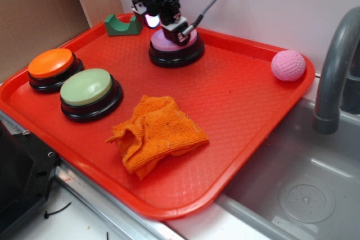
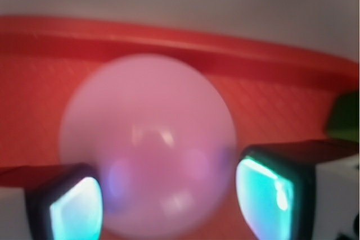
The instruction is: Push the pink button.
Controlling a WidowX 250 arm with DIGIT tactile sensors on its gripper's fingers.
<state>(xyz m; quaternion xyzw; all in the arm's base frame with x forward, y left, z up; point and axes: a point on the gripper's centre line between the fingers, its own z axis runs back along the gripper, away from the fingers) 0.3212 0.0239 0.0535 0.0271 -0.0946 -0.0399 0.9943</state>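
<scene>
Exterior view: red tray (image 1: 236, 116) carries the pink button (image 1: 175, 49) at its far middle, right of the green block (image 1: 122, 25). Pincer (image 1: 179, 31) sits directly over the dome, apparently touching. Wrist view: fingers (image 2: 270, 186) spread apart, straddling the dome (image 2: 147, 144), gripping nothing. Button lies straight below; press looks vertical.

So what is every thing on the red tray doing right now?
pink button: upright, gripper right on top of it
gripper: open, fingers either side of the dome
green button: upright, untouched
orange button: upright, untouched
orange cloth: crumpled, lying flat
pink ball: resting near the tray's corner
green block: sitting at the back edge
</scene>
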